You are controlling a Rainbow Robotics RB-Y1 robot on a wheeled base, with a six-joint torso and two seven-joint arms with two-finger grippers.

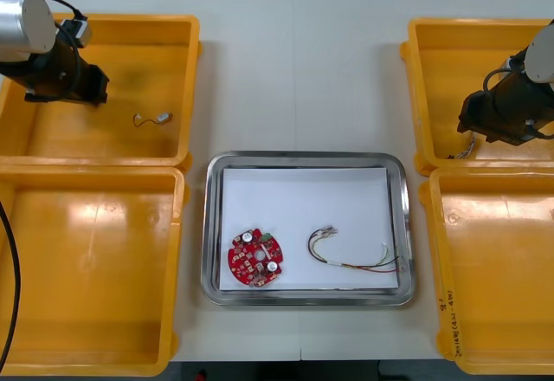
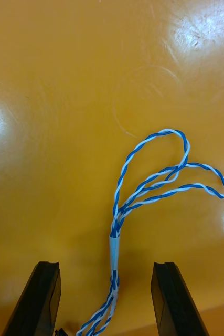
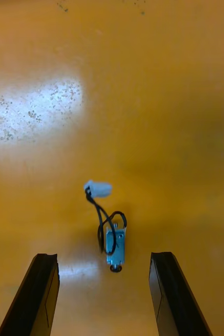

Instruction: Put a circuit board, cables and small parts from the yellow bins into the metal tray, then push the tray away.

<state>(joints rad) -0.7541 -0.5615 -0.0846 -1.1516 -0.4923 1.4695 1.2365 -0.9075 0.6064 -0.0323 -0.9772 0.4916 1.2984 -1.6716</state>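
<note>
**A:** The left gripper (image 3: 105, 258) is hovering in the yellow plastic bin (image 1: 192, 78) up-left of the shiny metal tray (image 1: 212, 225). Its jaws are standing wide and gripping nothing. A small metal part with a black wire (image 3: 115, 245) is lying between them on the bin floor.

**B:** The right gripper (image 2: 105, 265) is gaping just as wide in the second yellow bin (image 1: 414, 95) up-right of the tray, straddling the twisted blue and white cable (image 2: 152, 178).

**A:** The front camera is adding the tray's load: a round red circuit board (image 1: 256, 258) and a red and yellow cable (image 1: 351, 258) are lying inside.

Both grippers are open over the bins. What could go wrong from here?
1. The right gripper straddles only the thin stem of the blue and white cable; it might slip free.
2. The small metal part below the left gripper lies flat; closing might catch only its black wire.
</note>
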